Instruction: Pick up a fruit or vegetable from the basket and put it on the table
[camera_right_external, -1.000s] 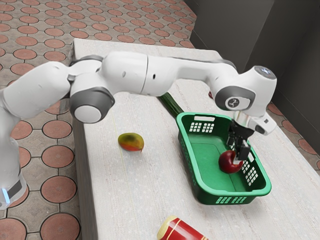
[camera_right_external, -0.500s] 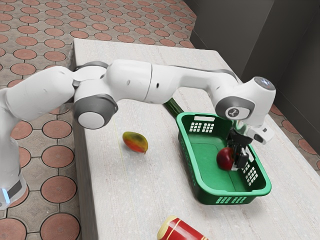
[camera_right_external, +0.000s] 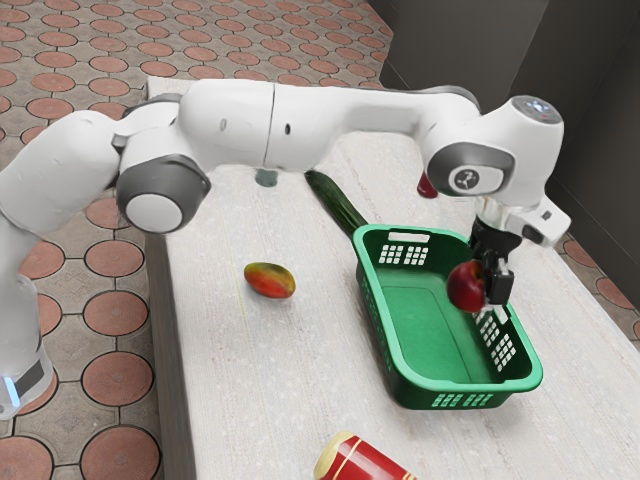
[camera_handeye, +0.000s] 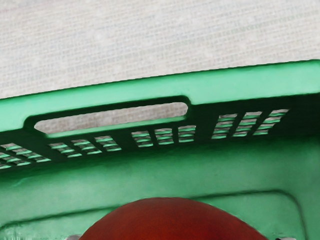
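My gripper (camera_right_external: 484, 285) is shut on a dark red apple (camera_right_external: 466, 287) and holds it above the basket floor, near the wall on the exterior view's right. The green basket (camera_right_external: 392, 365) stands upright on the table, its floor bare under the fruit. In the wrist view the apple (camera_handeye: 172, 222) is large at the lower edge, with the basket's slotted wall and handle hole (camera_handeye: 210, 86) beyond it.
On the pale table (camera_right_external: 270, 400) lie a mango (camera_right_external: 270, 281) to the exterior view's left of the basket, a cucumber (camera_right_external: 336, 200) behind it, a red can (camera_right_external: 365, 462) in front and a red object (camera_right_external: 427, 186) beneath the arm.
The gripper dipped to the apple, took hold of it, then rose with it off the basket floor. The mango has rolled slightly on the table.
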